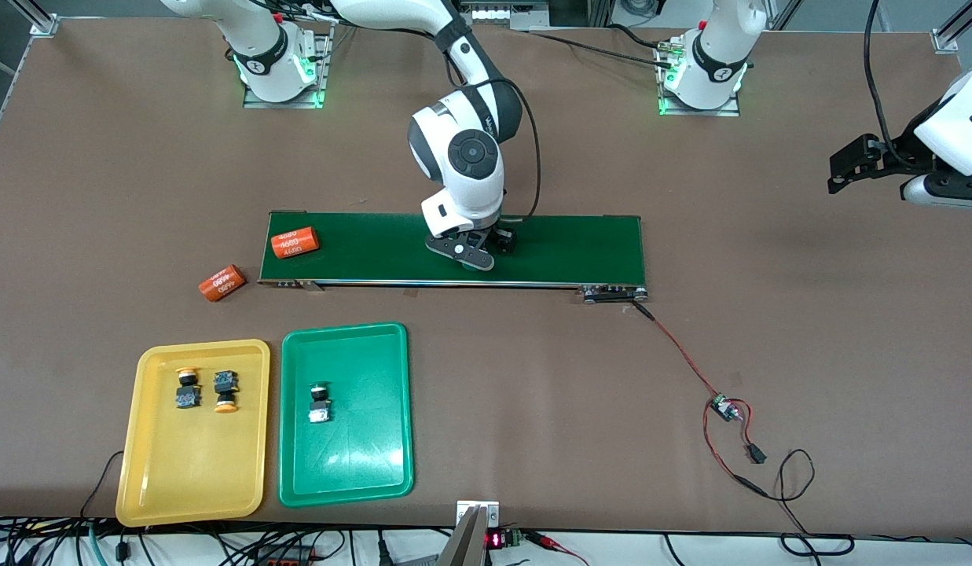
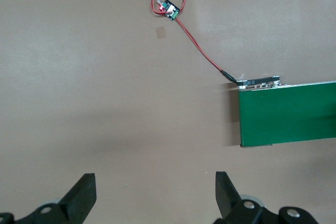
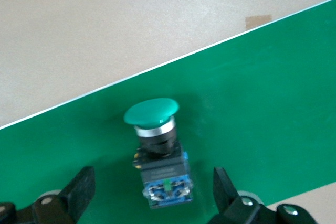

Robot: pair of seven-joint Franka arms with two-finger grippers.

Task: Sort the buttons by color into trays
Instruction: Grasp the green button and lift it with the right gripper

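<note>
While green button (image 3: 157, 150) lies flat, cap toward belt edge | right jaws spread.

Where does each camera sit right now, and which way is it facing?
Front: high across the table, facing both bases; right gripper over the belt, trays lowest.
Left wrist: looks down past open fingers at table and belt end.
Right wrist: looks down past open fingers at a green button.
All share the belt.
</note>
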